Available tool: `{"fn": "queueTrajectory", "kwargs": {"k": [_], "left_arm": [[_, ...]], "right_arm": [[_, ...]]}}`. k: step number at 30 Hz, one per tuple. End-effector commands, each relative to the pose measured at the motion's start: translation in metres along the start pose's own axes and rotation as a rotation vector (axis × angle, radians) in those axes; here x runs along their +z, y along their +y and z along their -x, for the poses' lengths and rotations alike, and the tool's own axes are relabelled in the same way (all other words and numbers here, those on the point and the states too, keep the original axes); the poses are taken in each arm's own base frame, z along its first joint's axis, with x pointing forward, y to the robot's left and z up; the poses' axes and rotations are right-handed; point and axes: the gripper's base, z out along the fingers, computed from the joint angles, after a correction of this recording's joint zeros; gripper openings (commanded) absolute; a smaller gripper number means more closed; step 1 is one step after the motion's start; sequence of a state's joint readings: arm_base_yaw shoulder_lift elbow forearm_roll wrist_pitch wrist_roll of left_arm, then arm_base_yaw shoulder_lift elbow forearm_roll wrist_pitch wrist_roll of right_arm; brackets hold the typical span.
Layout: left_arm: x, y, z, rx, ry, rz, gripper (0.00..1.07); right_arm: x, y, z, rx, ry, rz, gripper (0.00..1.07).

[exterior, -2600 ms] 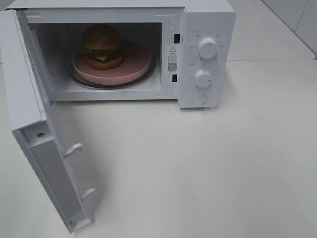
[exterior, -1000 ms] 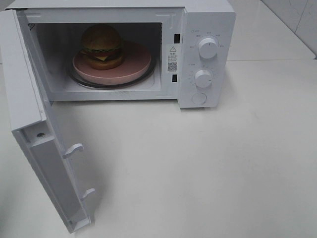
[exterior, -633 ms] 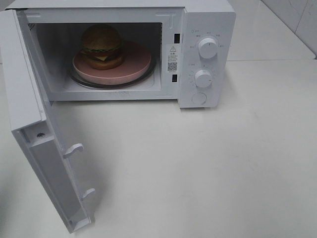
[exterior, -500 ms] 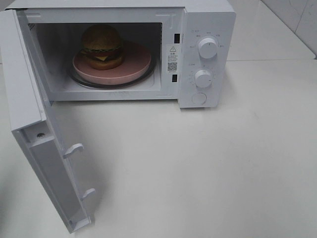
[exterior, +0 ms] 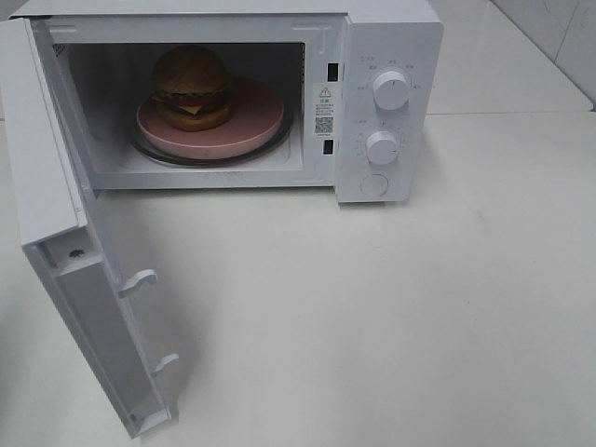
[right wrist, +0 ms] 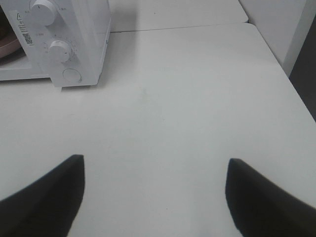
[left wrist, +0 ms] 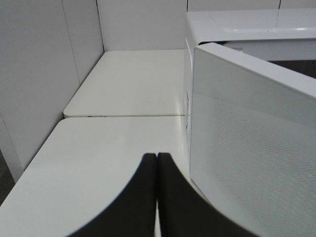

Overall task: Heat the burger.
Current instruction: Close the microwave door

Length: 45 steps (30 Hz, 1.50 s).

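Plain white worktop [exterior: 391,307] all around, with white panel walls [left wrist: 44,74] boxing it in, nothing fancy. The microwave [exterior: 410,47] sits ahead of my right pincer [right wrist: 154,168] and off toward my left. Its door [exterior: 42,158] is swung wide open.

The burger [exterior: 192,86] is inside the microwave on the pink plate [exterior: 251,116], on the half of the plate nearer the door hinge. It's well apart from both my pincers.

My left pincer [left wrist: 156,158] is pressed together with nothing in it. It hangs well above the worktop just beside the outer face of the open door, not touching it as far as I can tell. My right pincer has its fingers [right wrist: 54,190] spread wide and empty. It's over bare worktop, with the two knobs [right wrist: 59,48] and the round button [right wrist: 72,75] ahead of it, well apart. Neither arm shows up in the high view.

Compared to a couple of seconds back: honestly nothing. Door at the same angle, burger and plate in the same spot, both pincers exactly as they were.
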State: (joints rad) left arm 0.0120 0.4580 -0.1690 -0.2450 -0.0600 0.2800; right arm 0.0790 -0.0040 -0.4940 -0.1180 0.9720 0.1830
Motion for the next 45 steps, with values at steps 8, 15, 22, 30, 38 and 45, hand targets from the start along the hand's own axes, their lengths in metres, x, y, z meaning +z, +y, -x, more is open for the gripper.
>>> {"fn": "queueTrajectory", "kwargs": {"k": [8,15,22,30,38,45], "left_arm": [[0.018,0.003,0.0,-0.041,-0.013,0.037,0.0],[0.034,0.004,-0.001,-0.12,-0.036,0.052,0.0],[0.054,-0.003,-0.009,-0.152,-0.007,-0.019,0.0],[0.07,-0.015,-0.014,-0.163,-0.041,-0.147,0.0],[0.087,-0.029,-0.024,-0.113,-0.081,-0.296,0.0],[0.103,-0.035,-0.043,-0.151,-0.069,-0.359,0.0]], "right_arm": [[-0.003,-0.001,-0.002,0.002,-0.032,-0.004,0.76],[-0.003,-0.001,-0.002,0.002,-0.032,-0.004,0.76],[-0.003,-0.001,-0.002,0.002,-0.032,-0.004,0.76],[-0.003,-0.001,-0.002,0.002,-0.032,-0.004,0.76],[-0.003,-0.001,-0.002,0.002,-0.032,-0.004,0.76],[-0.003,-0.001,-0.002,0.002,-0.032,-0.004,0.76]]}}
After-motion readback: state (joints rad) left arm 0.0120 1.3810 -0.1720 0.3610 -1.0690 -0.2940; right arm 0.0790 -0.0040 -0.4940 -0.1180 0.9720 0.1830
